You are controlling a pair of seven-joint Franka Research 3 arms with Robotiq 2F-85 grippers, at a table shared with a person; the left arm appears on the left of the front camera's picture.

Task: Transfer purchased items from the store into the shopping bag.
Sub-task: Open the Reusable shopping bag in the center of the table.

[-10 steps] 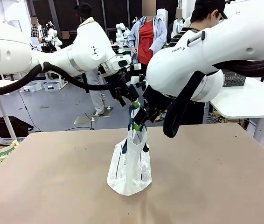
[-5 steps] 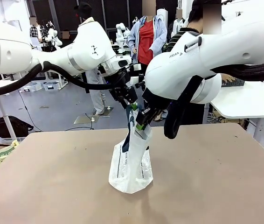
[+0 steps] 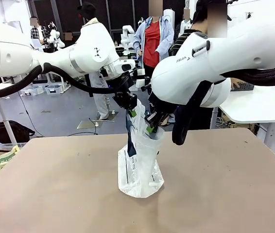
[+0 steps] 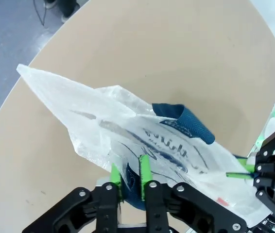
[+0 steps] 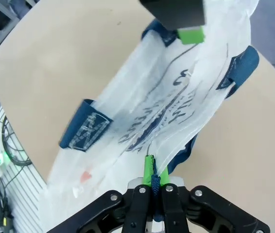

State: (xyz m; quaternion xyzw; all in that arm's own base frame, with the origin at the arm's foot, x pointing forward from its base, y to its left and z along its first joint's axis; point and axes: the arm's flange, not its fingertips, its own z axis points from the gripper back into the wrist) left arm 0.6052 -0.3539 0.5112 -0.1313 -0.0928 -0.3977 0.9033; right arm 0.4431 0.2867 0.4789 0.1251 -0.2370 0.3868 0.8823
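Note:
The shopping bag (image 3: 140, 167), translucent white with navy straps, stands on the tan table (image 3: 55, 194) at its middle, held up by its top. My left gripper (image 3: 133, 110) is shut on the bag's left top edge; its green pads (image 4: 145, 171) pinch plastic and navy strap of the bag (image 4: 128, 141). My right gripper (image 3: 151, 128) is shut on the right top edge, its pads (image 5: 149, 167) clamped on a navy strap of the bag (image 5: 147, 116). A sliver of the dark mesh store (image 3: 246, 86) shows under my right arm. The purchased items are out of view.
A person stands at the far side behind my right arm. A white side table (image 3: 259, 104) stands at the right. A box of packs (image 3: 1, 160) sits at the left edge, off the table. Bare tabletop lies all around the bag.
Both grippers have shut on the bag's top edges and drawn slightly apart, left one to the left, right one to the right. The bag's mouth has spread wider.

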